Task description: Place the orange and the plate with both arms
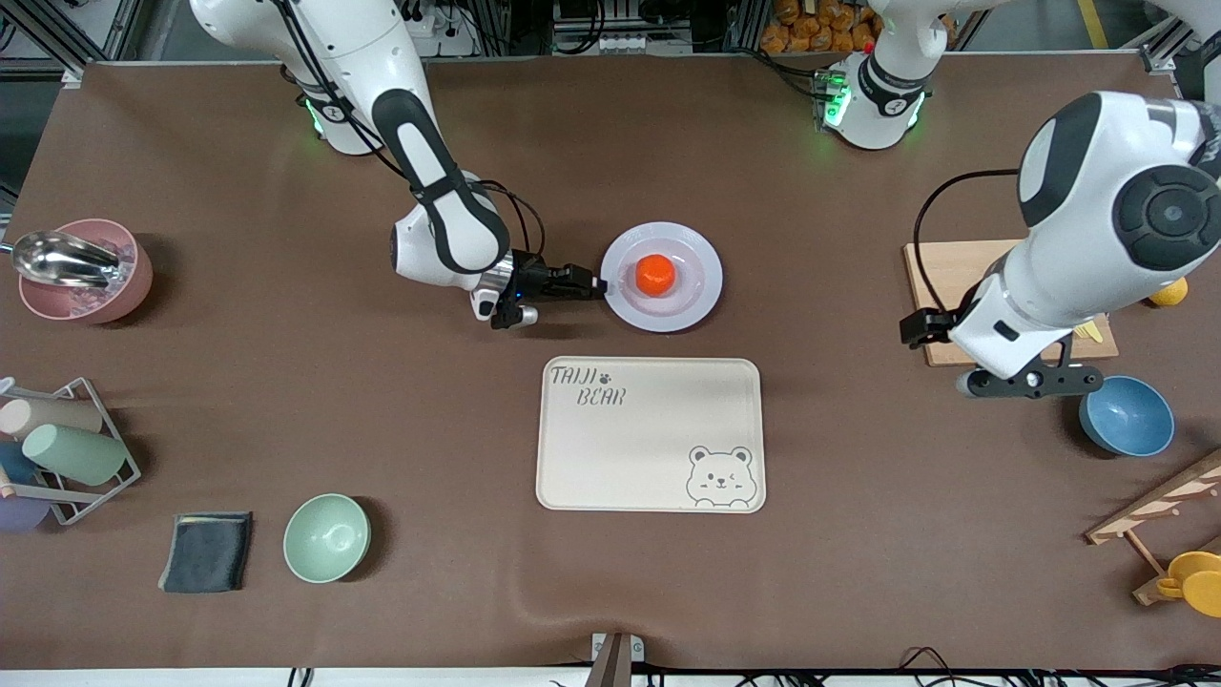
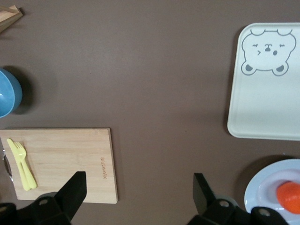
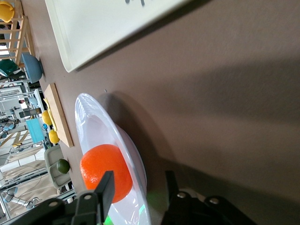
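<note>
The pale lavender-white plate [image 1: 701,258] lies on the brown table, farther from the front camera than the cream tray. The orange [image 1: 655,275] sits in its middle. My right gripper [image 1: 593,283] is low at the plate's rim on the right arm's side. In the right wrist view its open fingers straddle the rim [image 3: 138,187] of the plate [image 3: 93,117], with the orange [image 3: 101,171] just past one finger. My left gripper [image 1: 1035,382] hangs open and empty over the table by the cutting board's edge on the plate's side. The left wrist view shows it [image 2: 138,192] over bare table, with the plate [image 2: 269,187] and orange [image 2: 289,197] at the picture's edge.
A cream bear tray [image 1: 649,434] lies nearer the front camera than the plate. A wooden cutting board [image 1: 944,277] with a yellow fork and a blue bowl [image 1: 1126,415] are at the left arm's end. A mint-green bowl [image 1: 326,537], grey cloth [image 1: 205,551], cup rack [image 1: 57,458] and pink bowl [image 1: 86,272] are at the right arm's end.
</note>
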`<control>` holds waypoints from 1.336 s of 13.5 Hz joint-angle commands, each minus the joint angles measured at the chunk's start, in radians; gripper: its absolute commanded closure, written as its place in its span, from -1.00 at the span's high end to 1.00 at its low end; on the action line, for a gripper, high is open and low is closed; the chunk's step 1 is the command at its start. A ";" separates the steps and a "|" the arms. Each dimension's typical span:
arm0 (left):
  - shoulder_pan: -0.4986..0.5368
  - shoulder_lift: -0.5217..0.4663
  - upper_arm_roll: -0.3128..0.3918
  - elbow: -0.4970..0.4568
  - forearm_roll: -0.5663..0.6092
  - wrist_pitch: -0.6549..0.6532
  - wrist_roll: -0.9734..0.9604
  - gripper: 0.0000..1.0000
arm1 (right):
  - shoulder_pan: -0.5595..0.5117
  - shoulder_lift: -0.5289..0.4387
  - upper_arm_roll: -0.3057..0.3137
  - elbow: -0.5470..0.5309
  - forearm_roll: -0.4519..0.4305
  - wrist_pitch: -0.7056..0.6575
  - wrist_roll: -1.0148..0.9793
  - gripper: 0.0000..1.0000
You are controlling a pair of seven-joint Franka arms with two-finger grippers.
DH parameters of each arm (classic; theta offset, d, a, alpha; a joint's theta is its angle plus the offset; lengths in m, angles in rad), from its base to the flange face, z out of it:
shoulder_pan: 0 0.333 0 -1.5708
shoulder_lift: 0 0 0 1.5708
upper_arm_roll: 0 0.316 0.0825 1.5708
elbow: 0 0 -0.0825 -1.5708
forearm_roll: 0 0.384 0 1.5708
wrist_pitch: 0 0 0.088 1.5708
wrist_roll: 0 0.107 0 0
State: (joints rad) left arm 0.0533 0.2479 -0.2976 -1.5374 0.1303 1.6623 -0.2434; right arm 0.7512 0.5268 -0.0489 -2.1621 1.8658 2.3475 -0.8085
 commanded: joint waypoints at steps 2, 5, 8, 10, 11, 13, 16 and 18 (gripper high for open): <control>-0.090 -0.107 0.138 -0.072 -0.043 -0.021 0.105 1.00 | 0.031 0.002 -0.006 -0.002 0.064 -0.001 -0.032 -0.19; -0.225 -0.143 0.289 -0.070 -0.043 -0.079 0.212 1.00 | 0.065 0.002 -0.006 -0.002 0.113 0.004 -0.032 -0.46; -0.224 -0.180 0.301 -0.072 -0.043 -0.119 0.248 1.00 | 0.059 0.002 -0.006 -0.002 0.131 -0.005 -0.060 -1.00; -0.222 -0.211 0.302 -0.070 -0.044 -0.150 0.248 1.00 | 0.056 -0.002 -0.006 -0.002 0.131 -0.008 -0.061 -1.00; -0.219 -0.229 0.302 -0.070 -0.054 -0.159 0.246 1.00 | 0.056 -0.014 -0.006 -0.002 0.131 -0.016 -0.061 -1.00; -0.184 -0.260 0.304 -0.067 -0.115 -0.171 0.231 1.00 | 0.034 -0.046 -0.008 -0.008 0.148 -0.068 -0.061 -1.00; -0.161 -0.282 0.302 -0.059 -0.130 -0.171 0.216 1.00 | 0.023 -0.071 -0.006 -0.016 0.212 -0.143 -0.063 -1.00; -0.159 -0.286 0.302 -0.056 -0.132 -0.171 0.210 1.00 | 0.016 -0.077 -0.008 -0.009 0.249 -0.168 -0.061 -1.00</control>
State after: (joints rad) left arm -0.1100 -0.0186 0.0065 -1.5808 0.0229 1.4953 -0.0214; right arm 0.7867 0.4824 -0.0637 -2.1546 2.0672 2.2094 -0.8529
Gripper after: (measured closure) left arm 0.000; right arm 0.956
